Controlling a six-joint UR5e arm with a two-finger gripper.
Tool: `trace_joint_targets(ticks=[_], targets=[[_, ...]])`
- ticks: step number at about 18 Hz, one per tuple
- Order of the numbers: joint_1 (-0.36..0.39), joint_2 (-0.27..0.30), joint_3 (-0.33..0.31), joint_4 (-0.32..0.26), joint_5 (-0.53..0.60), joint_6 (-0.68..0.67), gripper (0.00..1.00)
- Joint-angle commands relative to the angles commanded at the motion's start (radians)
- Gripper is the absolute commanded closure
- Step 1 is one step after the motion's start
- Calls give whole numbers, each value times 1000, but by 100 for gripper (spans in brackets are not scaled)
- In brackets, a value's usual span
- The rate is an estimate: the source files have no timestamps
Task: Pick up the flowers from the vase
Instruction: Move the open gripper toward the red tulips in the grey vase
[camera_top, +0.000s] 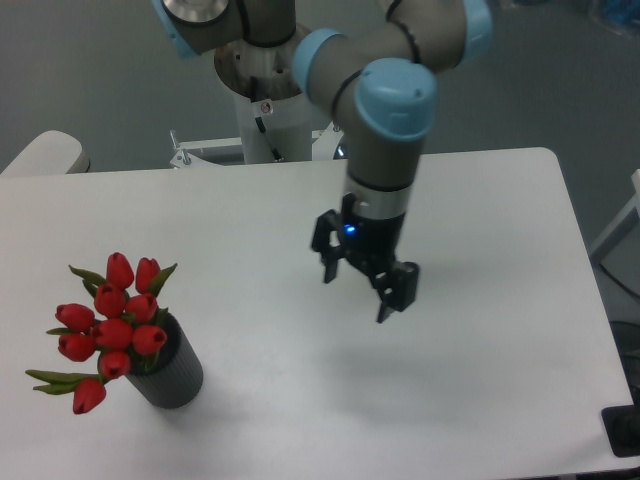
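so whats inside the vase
The flowers stand in the vase: red tulip buds with green leaves spill out over its rim. Their lower stems and the vase's inside are hidden by its dark ribbed wall and the blooms.

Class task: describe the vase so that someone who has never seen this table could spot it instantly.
Start at the white table and go to its near left corner, far from the tool. There stands the vase, a short, dark, ribbed cylinder, the only container, holding red flowers.

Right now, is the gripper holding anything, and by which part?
Nothing. The gripper hangs open above the table, jaws empty; the flowers sit in the vase.
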Motion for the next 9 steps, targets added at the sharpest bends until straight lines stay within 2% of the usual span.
trace_joint_targets(ticks=[4,9], targets=[[-3,14,-58,15,-160,-31,0],[14,28,-124,25,-420,-20,0]])
